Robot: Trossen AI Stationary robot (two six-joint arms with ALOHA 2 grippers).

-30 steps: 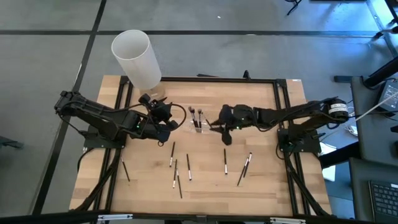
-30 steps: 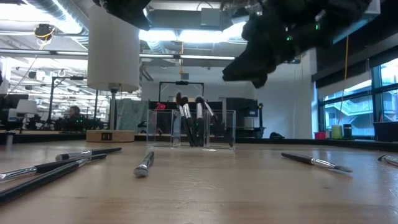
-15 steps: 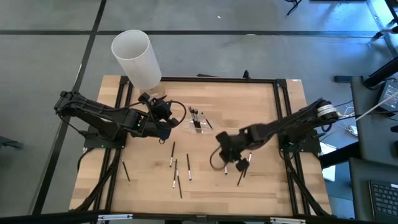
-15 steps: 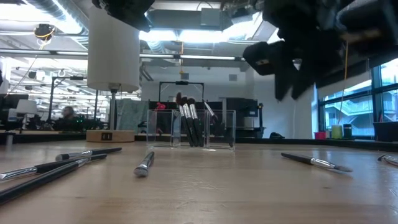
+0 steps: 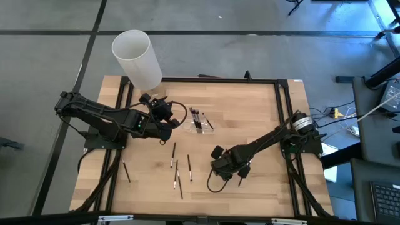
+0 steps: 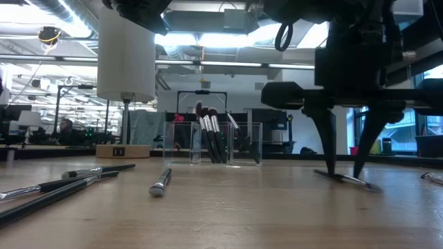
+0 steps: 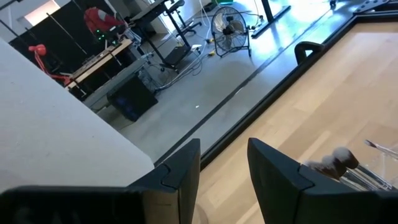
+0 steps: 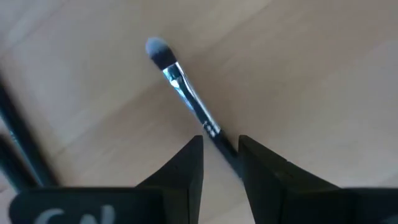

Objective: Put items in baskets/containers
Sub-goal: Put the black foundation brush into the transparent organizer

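Several loose brushes (image 5: 175, 170) lie on the wood in front of the clear organizer (image 5: 199, 122), which holds a few upright (bristles up). Right gripper (image 8: 219, 152) stands low, fingers parted astride a silver-ferruled brush (image 8: 186, 93), not clenched. Left gripper (image 7: 225, 168), jaws apart and empty, waits beside the organizer, near the white cylinder (image 5: 137, 59).

Grey floor (image 5: 250, 15) is seen around the table, crossed by dark seams. Ceiling strip lights (image 6: 208, 39) at 12 o'clock; windows (image 6: 394, 117) at 3 o'clock. A fan (image 7: 227, 25) is seen beyond.
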